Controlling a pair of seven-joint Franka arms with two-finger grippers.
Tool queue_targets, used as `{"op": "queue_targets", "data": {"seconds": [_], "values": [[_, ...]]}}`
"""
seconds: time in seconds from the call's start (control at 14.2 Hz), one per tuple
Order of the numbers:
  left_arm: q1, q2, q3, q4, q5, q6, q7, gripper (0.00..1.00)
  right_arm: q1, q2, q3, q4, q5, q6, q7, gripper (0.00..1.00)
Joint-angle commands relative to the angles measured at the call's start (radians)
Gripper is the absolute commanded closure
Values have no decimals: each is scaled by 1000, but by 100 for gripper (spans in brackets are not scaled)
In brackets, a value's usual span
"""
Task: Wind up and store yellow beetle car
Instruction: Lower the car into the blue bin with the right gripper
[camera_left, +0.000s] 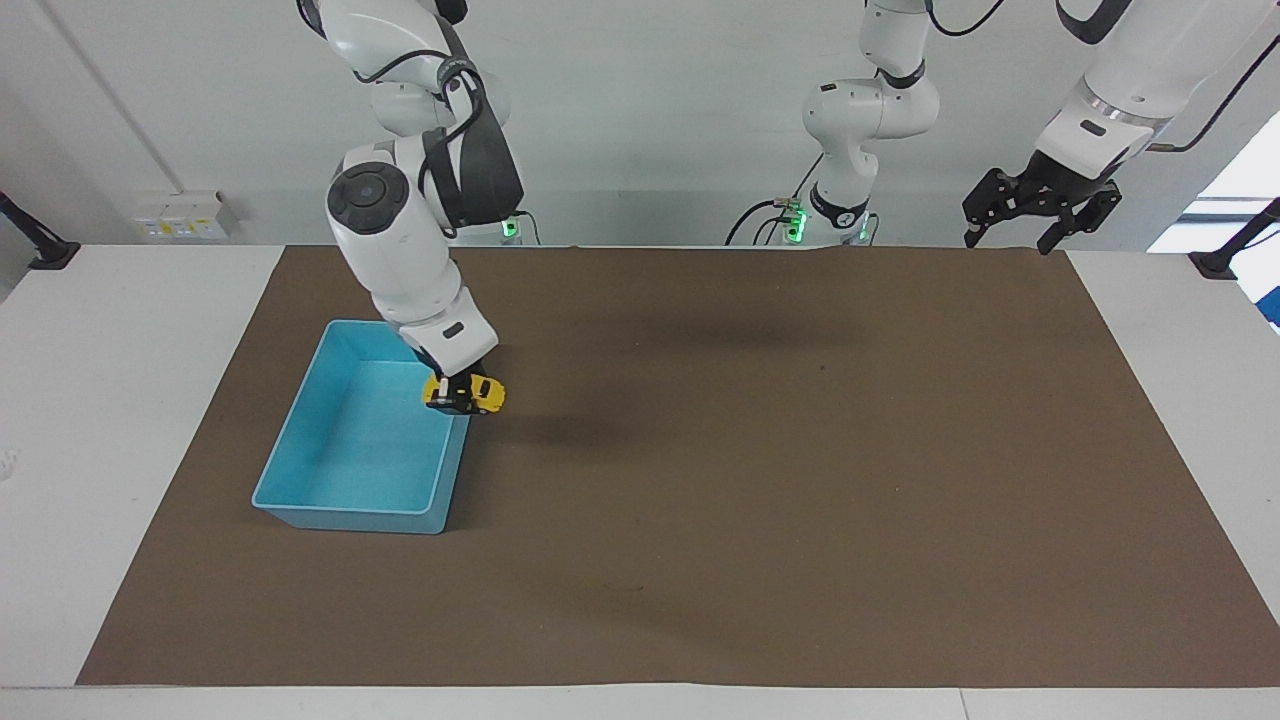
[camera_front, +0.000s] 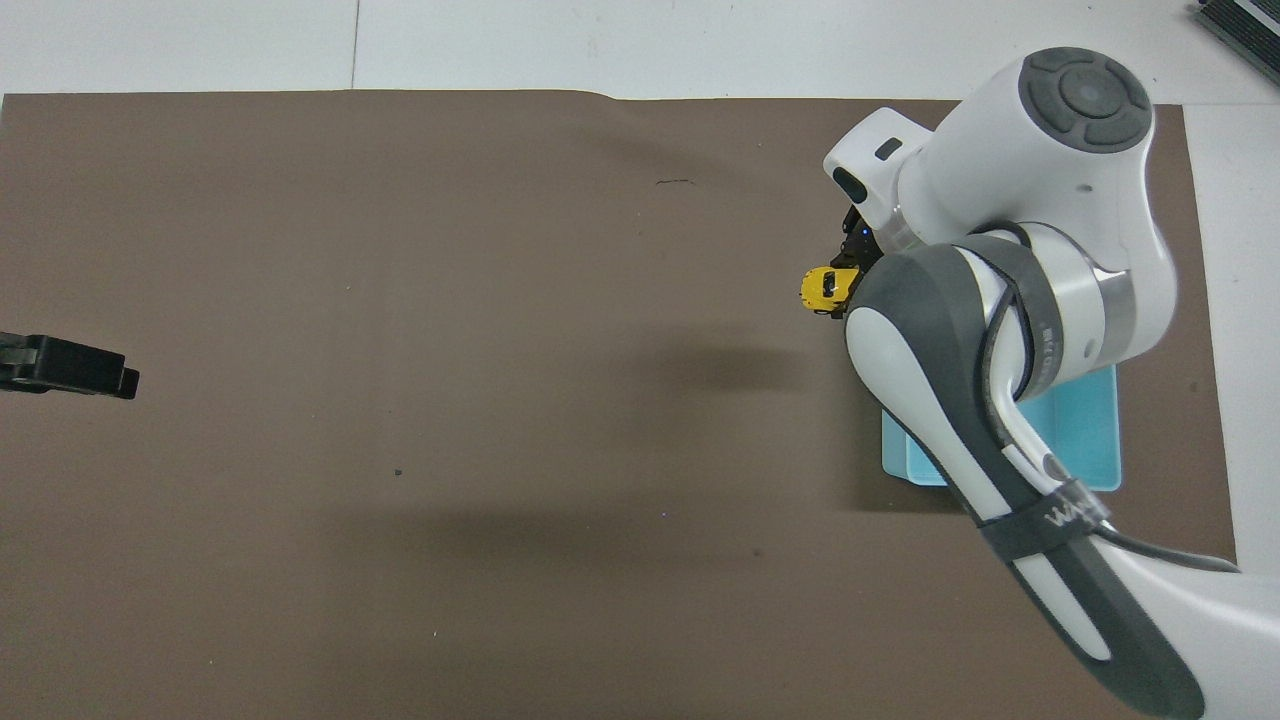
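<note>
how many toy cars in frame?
1. The yellow beetle car is in the air, clamped in the right gripper, over the mat beside the blue bin. The right arm covers much of the bin in the overhead view, but the facing view shows no other car.

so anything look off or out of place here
Nothing stands out. The right gripper holds the tiny yellow beetle toy car level in the air over the mat beside the upright, empty light-blue plastic bin. The brown mat lies flat. The left gripper waits, open.
</note>
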Motion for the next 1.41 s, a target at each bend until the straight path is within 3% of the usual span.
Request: {"op": "queue_targets", "data": {"seconds": [0.0,0.28,0.56,1.34], "values": [[9,-21,-3,-21,-13,-9,-2,0,-64,-55,15,-90,-10,27,-88,91],[9,-21,-3,-21,-13,-8,-2,0,-105,-104,13,-189,-20,72,-137,91],[9,-21,-3,-20,-13,-8,-2,0,-150,-183,15,-354,-23,179,-178,91],[9,-21,-3,-20,-13,-8,-2,0,-211,-236,13,-539,-21,357,-273,91]]}}
